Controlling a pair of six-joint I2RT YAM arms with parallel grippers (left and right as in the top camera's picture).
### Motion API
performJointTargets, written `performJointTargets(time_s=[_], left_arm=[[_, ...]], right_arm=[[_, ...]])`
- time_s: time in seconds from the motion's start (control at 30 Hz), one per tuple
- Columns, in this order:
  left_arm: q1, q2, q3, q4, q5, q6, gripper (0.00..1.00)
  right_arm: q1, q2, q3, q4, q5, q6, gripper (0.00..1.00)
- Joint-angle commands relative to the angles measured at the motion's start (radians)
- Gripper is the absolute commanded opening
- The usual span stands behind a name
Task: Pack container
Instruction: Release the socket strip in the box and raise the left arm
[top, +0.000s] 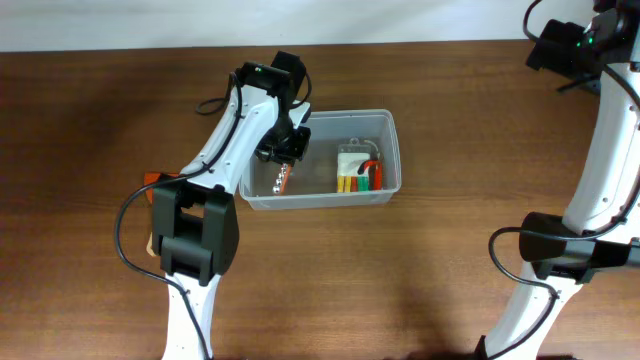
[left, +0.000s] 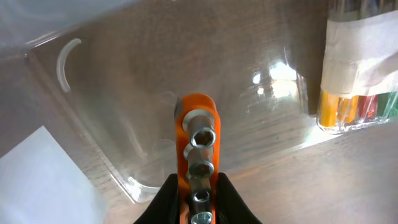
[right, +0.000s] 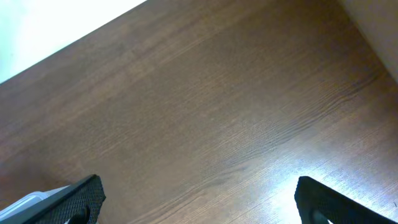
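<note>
The clear plastic container (top: 322, 201) stands mid-table. My left gripper (top: 286, 150) hangs over its left half, shut on an orange socket holder (left: 198, 140) with a row of metal sockets. In the left wrist view the fingers (left: 198, 202) pinch the holder's sides, just above the container's floor (left: 106, 93). The holder's lower end shows in the overhead view (top: 281, 181). A clear packet of coloured bits (top: 359, 170) lies in the container's right half and also shows in the left wrist view (left: 357, 81). My right gripper (right: 199, 199) is open and empty above bare wood at the far right.
An orange object (top: 152, 180) lies on the table left of the container, beside the left arm's elbow. A white sheet (left: 37, 177) shows outside the container in the left wrist view. The right arm (top: 600, 150) stands along the right edge.
</note>
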Motion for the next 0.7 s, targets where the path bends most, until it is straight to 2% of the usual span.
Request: performJointTargets(time_s=[0.0,0.13,0.2,0.43,0.67], left_arm=[[-0.003,0.013,-0.005,0.011,-0.003,-0.009,0.11],[-0.003,0.013,-0.005,0.016,-0.003,-0.009,0.34],[-0.003,0.013,-0.005,0.016,-0.003,-0.009,0.41],[-0.001,0.011,0.029,-0.003,-0.003,-0.008,0.43],[0.047,-0.005,0.253,-0.137,-0.036,-0.005,0.45]], right_arm=[[-0.003,-0.015,0.014,0.000,0.009,0.005,0.99],[-0.003,-0.015,0.014,0.000,0.009,0.005,0.99],[-0.003,-0.015,0.014,0.000,0.009,0.005,0.99],[-0.003,-0.015,0.014,0.000,0.009,0.005,0.99],[-0.003,-0.015,0.014,0.000,0.009,0.005,0.99]])
